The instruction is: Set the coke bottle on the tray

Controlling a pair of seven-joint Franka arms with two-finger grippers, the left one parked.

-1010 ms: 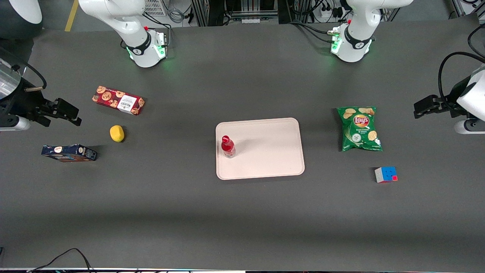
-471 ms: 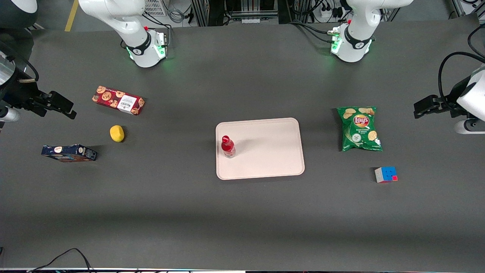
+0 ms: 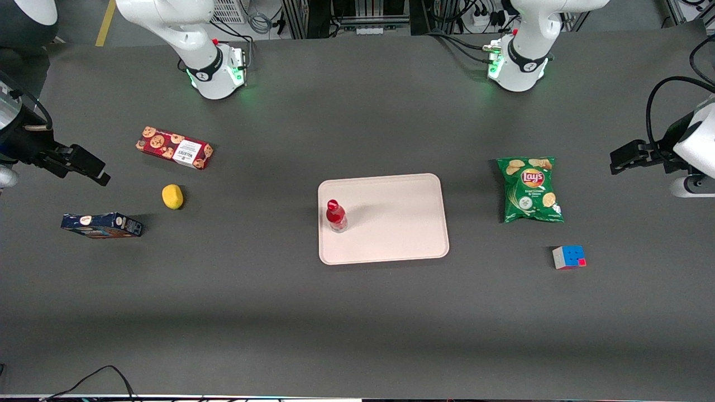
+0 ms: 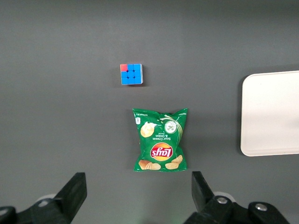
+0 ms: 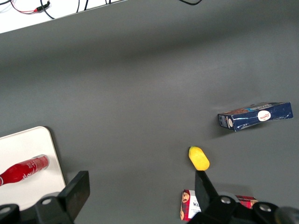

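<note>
One bottle (image 3: pixel 336 216) stands upright on the tray (image 3: pixel 391 223); my claw (image 3: pixel 84 166) hangs wide and empty, well apart, so nothing remains.

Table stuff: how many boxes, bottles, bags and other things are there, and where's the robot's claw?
Boxes: 2, red cookie box, dark blue box
Bottles: 1, coke bottle, upright on the tray
Trays: 1
Bags: 1, green chip bag
Lemons: 1, lemon
Puzzle cubes: 1, cube
Total: 7
The gripper, open, hovers at the working arm's end.
</note>
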